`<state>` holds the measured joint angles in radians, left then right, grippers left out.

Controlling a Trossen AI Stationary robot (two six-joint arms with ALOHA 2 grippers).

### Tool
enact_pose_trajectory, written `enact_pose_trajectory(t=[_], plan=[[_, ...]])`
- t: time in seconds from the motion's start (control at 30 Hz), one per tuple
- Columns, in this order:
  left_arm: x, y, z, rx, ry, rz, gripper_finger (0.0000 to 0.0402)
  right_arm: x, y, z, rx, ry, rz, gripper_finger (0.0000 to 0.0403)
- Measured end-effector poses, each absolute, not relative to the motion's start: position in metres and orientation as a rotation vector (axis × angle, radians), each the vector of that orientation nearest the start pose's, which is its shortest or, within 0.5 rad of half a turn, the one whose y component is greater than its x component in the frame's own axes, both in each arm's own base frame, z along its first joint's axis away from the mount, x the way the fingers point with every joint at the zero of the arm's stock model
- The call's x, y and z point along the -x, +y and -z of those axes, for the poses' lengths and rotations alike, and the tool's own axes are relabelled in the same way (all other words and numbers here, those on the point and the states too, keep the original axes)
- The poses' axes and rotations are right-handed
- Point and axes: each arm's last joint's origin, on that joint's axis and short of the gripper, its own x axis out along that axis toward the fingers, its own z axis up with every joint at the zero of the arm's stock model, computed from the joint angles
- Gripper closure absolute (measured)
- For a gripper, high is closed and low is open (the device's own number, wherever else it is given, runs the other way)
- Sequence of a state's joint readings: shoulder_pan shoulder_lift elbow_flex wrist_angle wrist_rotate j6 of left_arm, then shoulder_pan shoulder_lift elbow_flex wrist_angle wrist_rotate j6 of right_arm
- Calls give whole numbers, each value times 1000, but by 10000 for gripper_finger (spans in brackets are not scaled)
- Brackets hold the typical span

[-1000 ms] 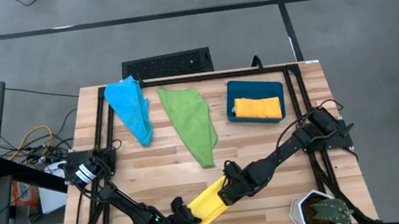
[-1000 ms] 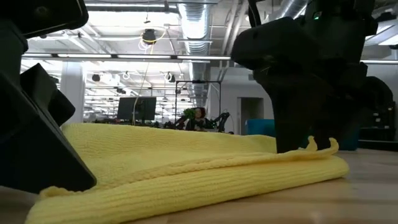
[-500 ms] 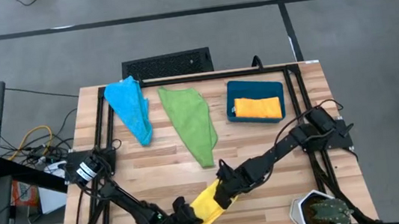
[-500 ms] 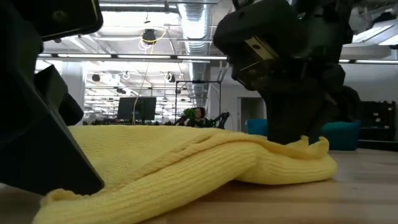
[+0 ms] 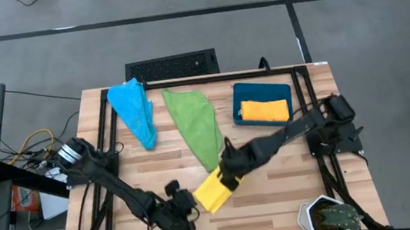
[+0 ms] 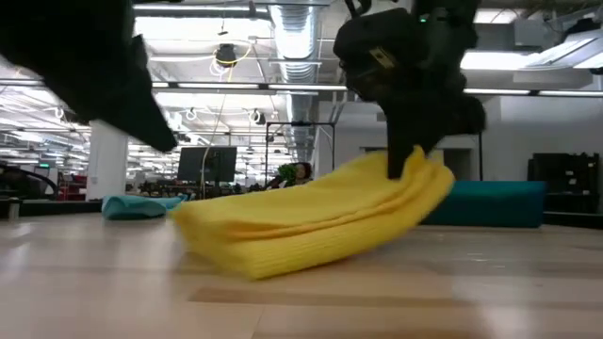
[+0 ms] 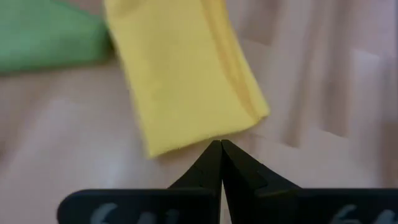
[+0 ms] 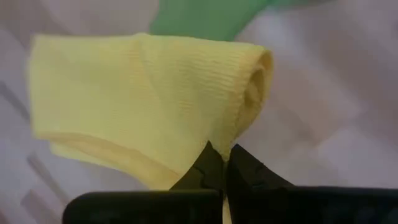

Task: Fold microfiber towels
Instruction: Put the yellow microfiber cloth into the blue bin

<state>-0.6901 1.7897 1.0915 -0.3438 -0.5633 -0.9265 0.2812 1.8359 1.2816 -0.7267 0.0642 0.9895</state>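
Progress check, towel folding. Orange towel (image 5: 265, 111) already folded, sitting in teal bin (image 5: 261, 89) at back right of table (image 5: 307, 196). Yellow towel (image 5: 214, 191) already folded, near front edge: right gripper (image 5: 229, 171) pinching its far end, lifting it off wood. Left gripper (image 5: 182, 203) just beside near end, fingers pressed together, holding nothing. Green towel (image 5: 198, 125) and blue towel (image 5: 133, 111) lie crumpled at back, untouched. So roughly two folded, two left, I'd say.
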Motion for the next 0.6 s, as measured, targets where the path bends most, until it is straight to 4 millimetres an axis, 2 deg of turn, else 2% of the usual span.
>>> enact_pose_trajectory(t=[0.13, 0.3, 0.43, 0.6], plan=[[-272, -192, -198, 213, 761, -330, 401, -342, 59, -209, -607, 1175, 460, 385], [-261, -175, -221, 154, 724, -401, 401, -334, 4, -237, -624, 1097, 510, 385], [-254, -163, -230, 25, 718, -451, 401, -322, -43, -253, -671, 1029, 604, 385], [-252, -146, -233, -132, 774, -492, 401, -300, -87, -265, -720, 988, 773, 385]])
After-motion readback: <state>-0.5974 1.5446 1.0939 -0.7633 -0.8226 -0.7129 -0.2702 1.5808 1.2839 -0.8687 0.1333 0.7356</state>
